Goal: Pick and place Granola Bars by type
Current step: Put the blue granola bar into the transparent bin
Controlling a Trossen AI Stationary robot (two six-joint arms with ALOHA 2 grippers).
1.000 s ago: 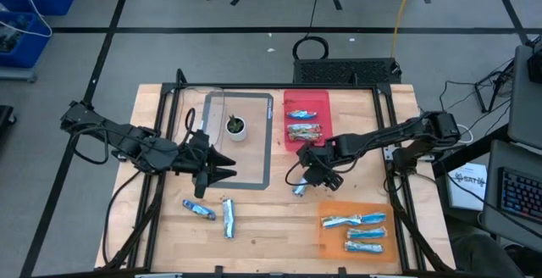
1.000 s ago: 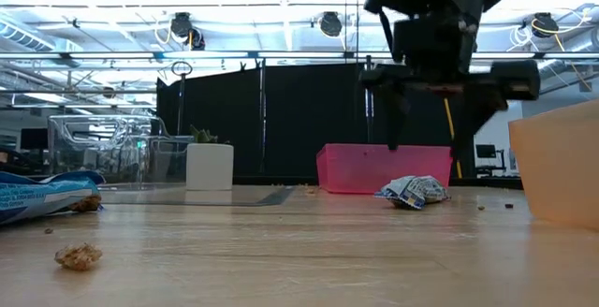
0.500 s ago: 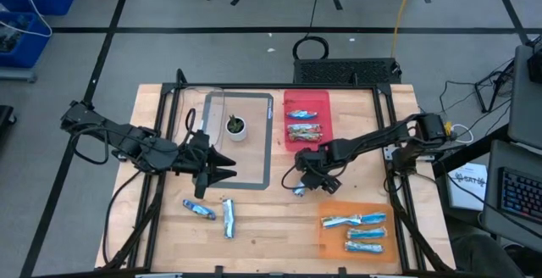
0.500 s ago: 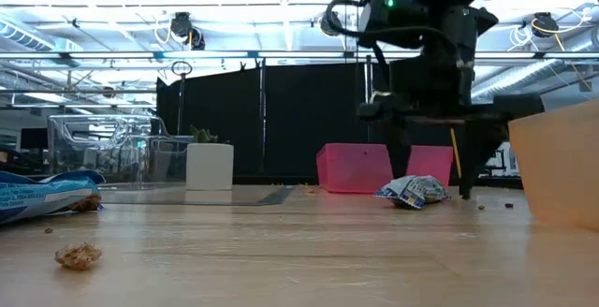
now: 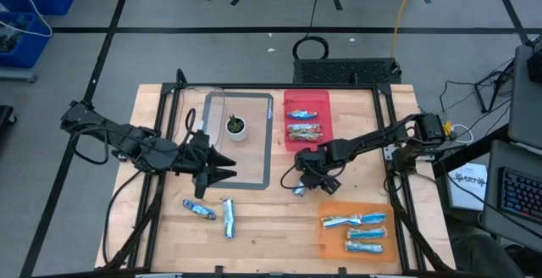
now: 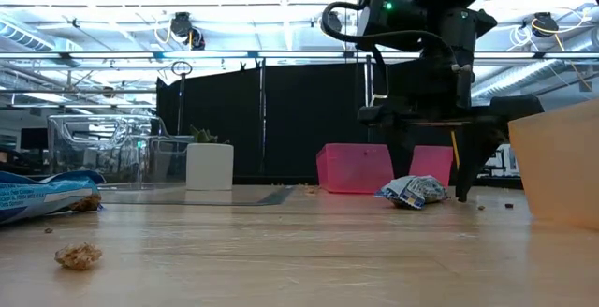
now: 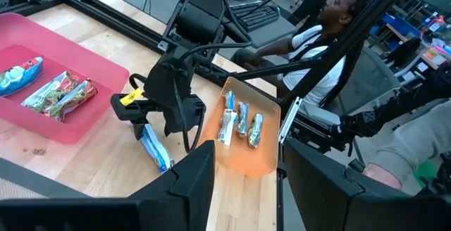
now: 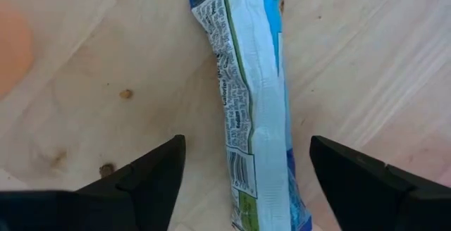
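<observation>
One blue-and-silver granola bar lies flat on the wood between the red and orange trays. My right gripper is open and points down over it, one finger on each side of the bar; in the low view its fingertips are close to the table. Two more blue bars lie near the table's near edge. The orange tray holds four blue bars, the red tray holds one blue and brownish ones. My left gripper waits open at the table's left.
A small potted plant stands beside a clear tray on a grey-framed mat at mid-table. Crumbs lie on the wood. A black frame rail borders the right side. A person sits beyond the table's right edge.
My right gripper has come down from above the table until its fingers straddle the blue bar, shifting slightly toward the left and near edges. The bar has stayed where it lay.
</observation>
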